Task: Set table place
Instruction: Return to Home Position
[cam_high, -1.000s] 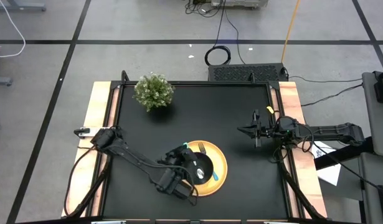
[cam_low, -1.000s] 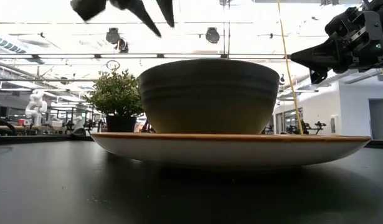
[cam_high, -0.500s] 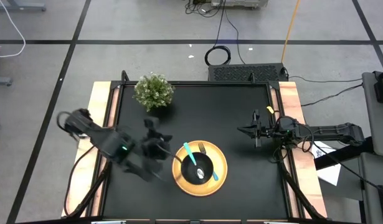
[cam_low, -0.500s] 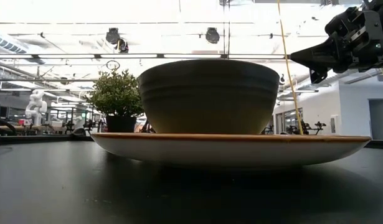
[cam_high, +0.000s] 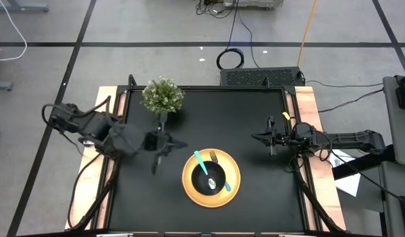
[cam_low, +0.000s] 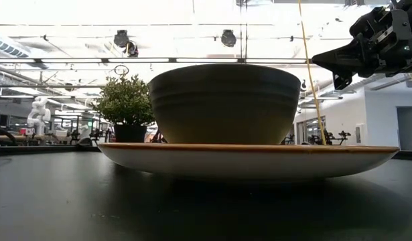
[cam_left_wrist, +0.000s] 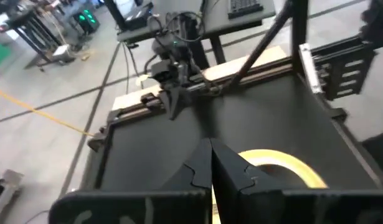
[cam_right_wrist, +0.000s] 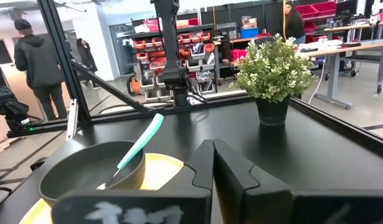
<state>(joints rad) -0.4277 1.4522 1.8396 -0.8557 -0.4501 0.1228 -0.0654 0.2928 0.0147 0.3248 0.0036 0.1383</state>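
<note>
The yellow plate [cam_high: 234,172] sits on the bench [cam_high: 255,112], holding the black bowl [cam_high: 213,179] with the spoon [cam_high: 199,161] inside and the fork [cam_high: 215,157] alongside. The left arm [cam_high: 116,139] hovers near the potted plant [cam_high: 162,96], jaws pressed together. The right arm [cam_high: 301,137] waits at the bench edge, jaws also together.

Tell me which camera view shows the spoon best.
The right wrist view: the spoon leans its teal handle over the rim of the black bowl, side-on. The high view shows it small from above. In the low view the bowl's wall hides it; the left wrist view misses it.
</note>
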